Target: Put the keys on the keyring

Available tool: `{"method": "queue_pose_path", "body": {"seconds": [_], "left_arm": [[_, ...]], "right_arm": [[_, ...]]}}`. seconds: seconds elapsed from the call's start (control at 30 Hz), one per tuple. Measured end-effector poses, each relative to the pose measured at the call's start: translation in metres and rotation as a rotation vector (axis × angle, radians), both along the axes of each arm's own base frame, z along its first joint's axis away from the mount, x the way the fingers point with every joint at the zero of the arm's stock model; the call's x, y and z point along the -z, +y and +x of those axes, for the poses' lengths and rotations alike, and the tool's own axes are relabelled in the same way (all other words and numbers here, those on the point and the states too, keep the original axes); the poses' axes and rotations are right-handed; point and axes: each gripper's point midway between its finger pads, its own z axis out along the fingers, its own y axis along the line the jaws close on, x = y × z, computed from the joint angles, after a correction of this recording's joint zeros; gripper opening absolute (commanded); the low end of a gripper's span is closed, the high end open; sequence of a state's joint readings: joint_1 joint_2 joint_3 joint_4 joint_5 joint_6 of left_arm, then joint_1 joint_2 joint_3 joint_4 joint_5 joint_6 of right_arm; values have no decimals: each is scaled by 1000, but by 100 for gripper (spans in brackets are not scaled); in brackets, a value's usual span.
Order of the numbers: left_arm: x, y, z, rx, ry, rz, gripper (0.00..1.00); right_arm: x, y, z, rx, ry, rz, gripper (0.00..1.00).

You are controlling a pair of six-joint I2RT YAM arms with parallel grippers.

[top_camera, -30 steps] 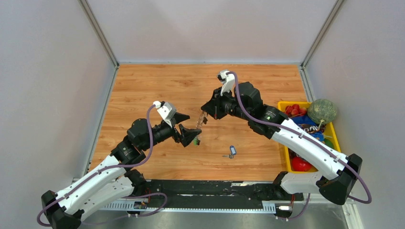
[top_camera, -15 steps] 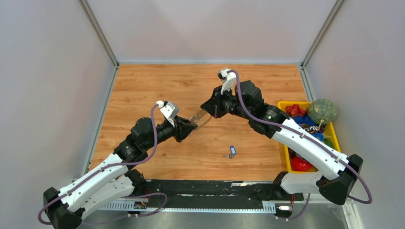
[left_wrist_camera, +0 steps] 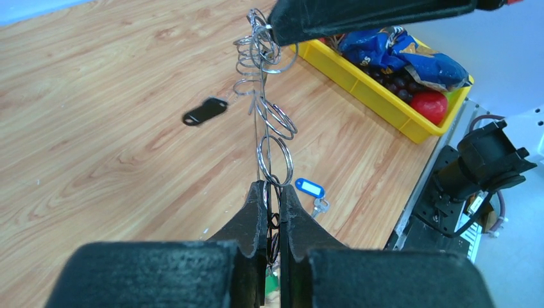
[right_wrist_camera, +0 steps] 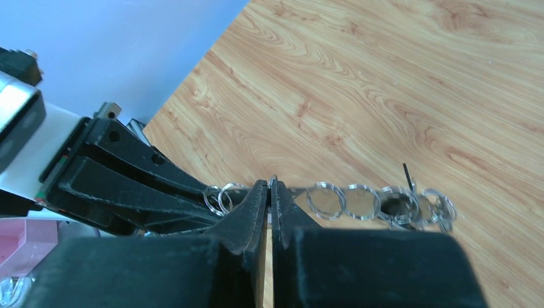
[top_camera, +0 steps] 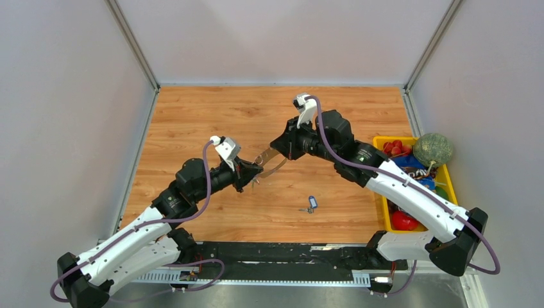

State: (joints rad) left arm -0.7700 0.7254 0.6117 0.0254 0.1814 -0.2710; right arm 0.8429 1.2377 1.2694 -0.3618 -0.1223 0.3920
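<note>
Silver keyring (top_camera: 276, 168); blue-tagged key (left_wrist_camera: 310, 188); yellow bin (left_wrist_camera: 372, 102); light-brown wood-grain table (top_camera: 192, 115).

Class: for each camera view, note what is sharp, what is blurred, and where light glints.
Top external: even light, faint shadows on the table, the keyring a looped band between the grippers. Left wrist: the left tool is a blurred dark mass up close, the small rings crisp and glinting. Right wrist: the right tool blurred likewise, the wood grain beyond sharp.

Keyring (top_camera: 272, 160) taut mid-air bars centre passage; yellow bin (left_wrist_camera: 372, 96) blocks right edge; far tabletop (top_camera: 212, 109) open.
</note>
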Motion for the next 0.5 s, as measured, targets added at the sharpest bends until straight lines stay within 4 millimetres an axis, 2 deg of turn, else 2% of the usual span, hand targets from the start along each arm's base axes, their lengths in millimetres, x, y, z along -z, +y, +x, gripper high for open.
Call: {"method": "queue_pose_path", "body": {"seconds": [0.1, 0.17, 0.23, 0.5], "left_arm": [[2, 2, 0, -10, 14, 15, 0], [2, 4, 0, -20, 28, 28, 0], [0, 6, 1, -27, 35, 33, 0], [-10, 8, 5, -64, 69, 41, 0]], "right_arm": [[6, -4, -1, 12, 3, -10, 43], [7, -9, -1, 24, -5, -16, 56], [5, -15, -2, 36, -23, -23, 60], [-11, -33, -7, 15, -166, -75, 63]]}}
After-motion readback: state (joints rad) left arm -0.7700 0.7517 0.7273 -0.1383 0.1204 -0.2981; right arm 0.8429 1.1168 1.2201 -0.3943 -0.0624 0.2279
